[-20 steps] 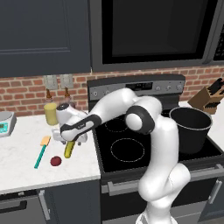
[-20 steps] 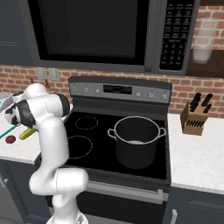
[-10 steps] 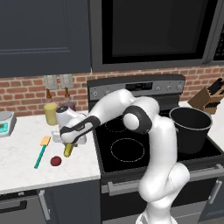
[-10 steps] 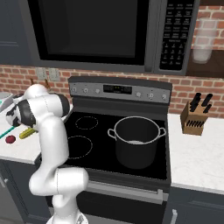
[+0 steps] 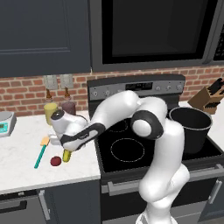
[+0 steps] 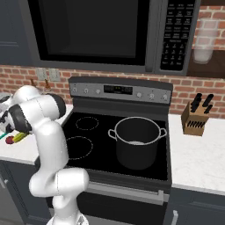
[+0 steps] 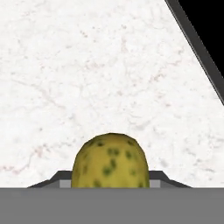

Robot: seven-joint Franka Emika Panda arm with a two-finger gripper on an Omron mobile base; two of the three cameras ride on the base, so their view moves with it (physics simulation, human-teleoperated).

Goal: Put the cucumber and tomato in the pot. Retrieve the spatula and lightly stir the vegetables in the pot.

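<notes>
1. Two dark fingertips of the tool (image 7: 111, 183) are pressing against either side of the cucumber (image 7: 110, 161) in the hand view, so the tool is clamped on it, with the speckled rounded end poking out over the white desk (image 7: 87, 78).
2. From the left base view, the cucumber (image 5: 66, 155) is held roughly level under the tool (image 5: 65, 148), at or just above the desk (image 5: 26, 166); I cannot tell whether it is touching.
3. Just left of it the tomato (image 5: 55, 161) is sitting on the desk, and the spatula (image 5: 40, 151) is lying further left, blade toward the wall.
4. Well to the right, the pot (image 5: 190, 129) is standing on the right side of the stove (image 5: 131, 151).
5. Against the brick wall, a pale-yellow jar (image 5: 49, 111) and a maroon jar (image 5: 68, 107) are standing side by side.
</notes>
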